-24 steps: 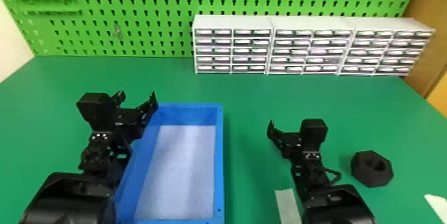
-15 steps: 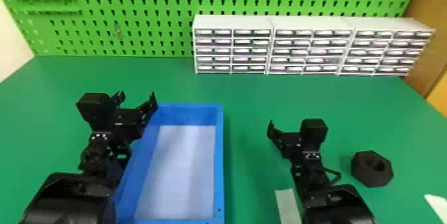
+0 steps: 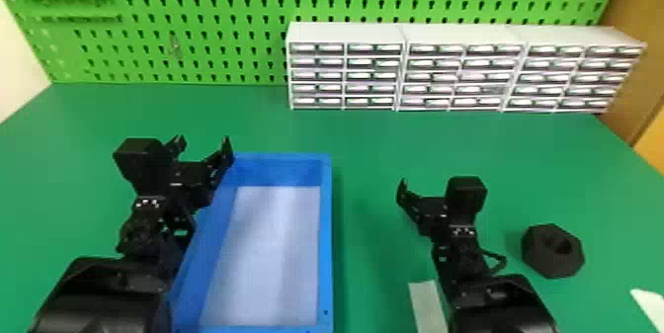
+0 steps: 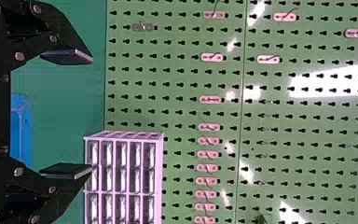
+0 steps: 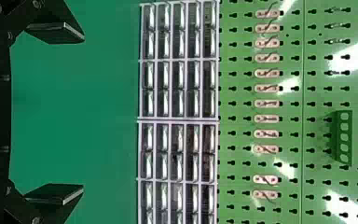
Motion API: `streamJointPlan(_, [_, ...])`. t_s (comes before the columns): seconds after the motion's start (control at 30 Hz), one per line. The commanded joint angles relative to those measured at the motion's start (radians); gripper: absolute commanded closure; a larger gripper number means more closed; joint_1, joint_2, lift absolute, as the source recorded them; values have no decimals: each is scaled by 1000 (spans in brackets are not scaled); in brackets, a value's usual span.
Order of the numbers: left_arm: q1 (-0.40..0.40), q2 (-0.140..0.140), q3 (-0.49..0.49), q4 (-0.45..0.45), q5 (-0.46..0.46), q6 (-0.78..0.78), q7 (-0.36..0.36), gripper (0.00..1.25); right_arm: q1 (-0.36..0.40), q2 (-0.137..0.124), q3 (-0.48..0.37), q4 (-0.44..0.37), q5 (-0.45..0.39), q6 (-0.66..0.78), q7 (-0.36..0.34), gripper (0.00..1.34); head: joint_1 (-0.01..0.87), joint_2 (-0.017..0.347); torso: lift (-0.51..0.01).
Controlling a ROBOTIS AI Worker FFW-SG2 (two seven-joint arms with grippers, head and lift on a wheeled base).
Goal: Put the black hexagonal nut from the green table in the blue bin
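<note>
Beyond my left end effector (image 3: 203,143), I see a green pegboard wall (image 3: 207,62) with hooks (image 4: 212,100) along it, bright glare (image 4: 335,81) on its surface. The green table (image 3: 247,122) runs up to it. White drawer units (image 3: 346,33) stand in a row beyond my right end effector (image 3: 429,197), with a brown panel (image 3: 642,50) farther right. Left of my left end effector is a pale wall (image 3: 15,70).

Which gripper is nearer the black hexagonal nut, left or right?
Right. The right gripper is just left of the black hexagonal nut and a bit farther forward; the left gripper is well left, beside the blue bin.
</note>
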Motion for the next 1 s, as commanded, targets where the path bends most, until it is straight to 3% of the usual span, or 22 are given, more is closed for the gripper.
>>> streamJointPlan(0.0, [0,0,0,1,0,0,0,430,0,0,0,0,0,0,0,163,686,52,-97])
streamJointPlan(0.6, [0,0,1,1,2,0,-1,430,-5,0,-9,0,0,0,0,163,686,52,-97])
streamJointPlan(0.8, [0,0,3,1,2,0,-1,430,-5,-5,-43,-3,6,0,0,163,686,52,-97])
streamJointPlan(0.97, [0,0,3,-1,2,0,-1,430,3,-5,-99,-61,25,89,31,162,686,52,-97])
